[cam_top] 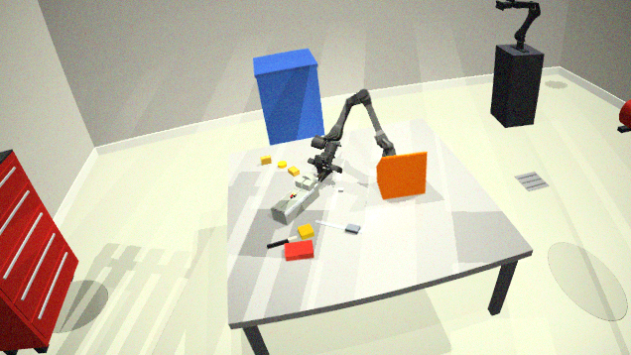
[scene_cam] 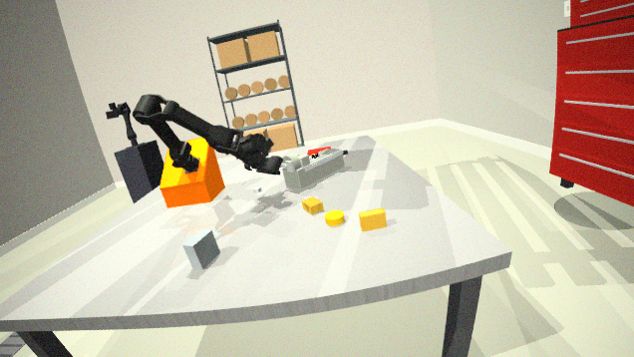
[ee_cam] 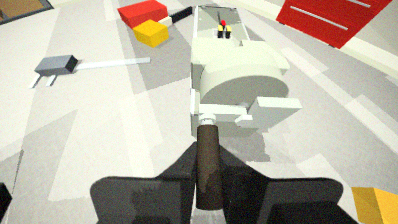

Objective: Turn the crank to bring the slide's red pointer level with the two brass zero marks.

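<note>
- Crank handle [ee_cam: 209, 165]: a dark rod pinched between the pincer's [ee_cam: 210, 192] fingers, jutting straight ahead into the pale machine [ee_cam: 235, 80].
- Red pointer [ee_cam: 223, 22]: far ahead of the pincer, seemingly just past the two brass marks [ee_cam: 223, 33]; exact levelling cannot be judged.
- Step: cranking, handle not yet let go; next, probably a small turn, then spreading the fingers.
- Surroundings: grey table [cam_top: 397, 258]; red block [ee_cam: 142, 12] and yellow block [ee_cam: 151, 32] ahead-left; red cabinet [scene_cam: 595, 100] beyond.

Workshop or robotics test room. Evidence: red tool chest [cam_top: 30, 258] with drawer pulls off the bench's left edge; metal shelf rack [scene_cam: 213, 75] holding cartons beyond the far edge; second arm on a dark pedestal [cam_top: 516, 89] past the far right corner.
</note>
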`<state>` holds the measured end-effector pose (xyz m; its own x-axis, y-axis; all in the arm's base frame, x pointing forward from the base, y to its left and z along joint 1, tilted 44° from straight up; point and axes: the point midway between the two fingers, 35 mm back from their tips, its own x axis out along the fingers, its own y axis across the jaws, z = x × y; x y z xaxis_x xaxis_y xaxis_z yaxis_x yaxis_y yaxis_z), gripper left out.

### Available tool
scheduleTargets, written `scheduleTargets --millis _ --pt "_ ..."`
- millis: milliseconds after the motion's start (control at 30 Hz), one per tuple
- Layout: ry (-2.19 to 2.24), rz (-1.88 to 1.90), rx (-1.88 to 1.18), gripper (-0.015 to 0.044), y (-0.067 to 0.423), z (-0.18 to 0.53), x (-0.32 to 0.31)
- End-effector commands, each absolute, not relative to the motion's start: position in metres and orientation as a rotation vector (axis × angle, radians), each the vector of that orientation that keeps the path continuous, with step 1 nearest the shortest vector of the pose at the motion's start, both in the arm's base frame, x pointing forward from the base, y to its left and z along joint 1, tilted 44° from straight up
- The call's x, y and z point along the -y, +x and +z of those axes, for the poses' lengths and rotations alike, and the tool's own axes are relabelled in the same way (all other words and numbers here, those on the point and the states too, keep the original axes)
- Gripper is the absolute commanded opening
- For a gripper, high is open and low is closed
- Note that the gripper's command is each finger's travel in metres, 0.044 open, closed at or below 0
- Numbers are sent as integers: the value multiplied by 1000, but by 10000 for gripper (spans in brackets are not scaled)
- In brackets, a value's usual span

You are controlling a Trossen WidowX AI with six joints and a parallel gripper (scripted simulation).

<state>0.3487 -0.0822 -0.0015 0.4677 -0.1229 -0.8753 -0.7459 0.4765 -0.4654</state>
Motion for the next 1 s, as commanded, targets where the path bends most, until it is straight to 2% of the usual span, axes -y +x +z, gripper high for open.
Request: scheduleTargets --millis 0,967 --pt "-1023 484 -1027 0 349 6 76" --pt "-1023 483 -1026 0 357 22 71"
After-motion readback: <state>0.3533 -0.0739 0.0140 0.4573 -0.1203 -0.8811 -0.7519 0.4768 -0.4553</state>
